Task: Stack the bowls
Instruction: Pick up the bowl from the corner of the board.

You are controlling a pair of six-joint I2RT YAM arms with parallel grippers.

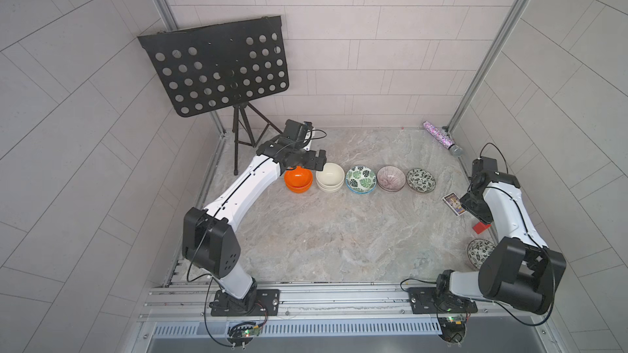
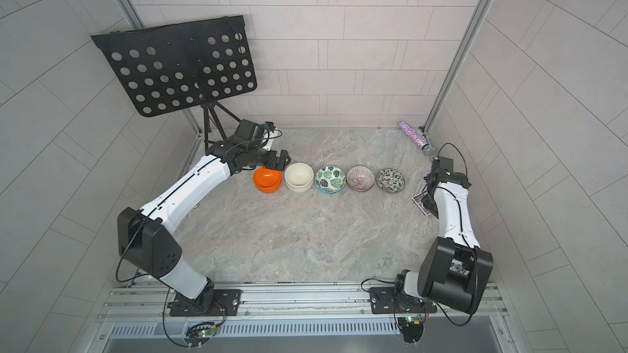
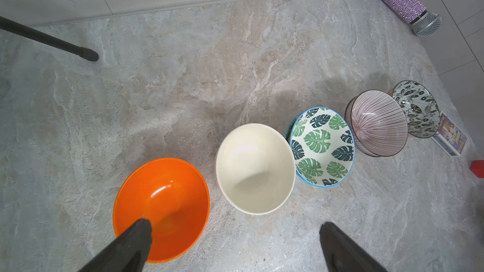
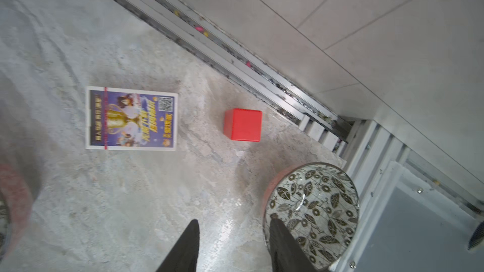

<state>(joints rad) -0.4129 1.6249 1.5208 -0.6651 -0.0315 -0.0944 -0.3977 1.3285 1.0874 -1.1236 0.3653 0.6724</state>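
Leaf bowl [image 4: 314, 210] looks slick, breakable — pinch the rim; right gripper [image 4: 233, 244] parted short of it, left gripper [image 3: 235, 244] spread wide.

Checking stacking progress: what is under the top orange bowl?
A second orange bowl sits nested under the top orange bowl; only its outer wall shows. Its inside is covered.

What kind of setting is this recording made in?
Probably a robot test cell, not a kitchen: left arm and right arm bolted to an aluminium rail, bare panel walls, bowls lined near a music stand.
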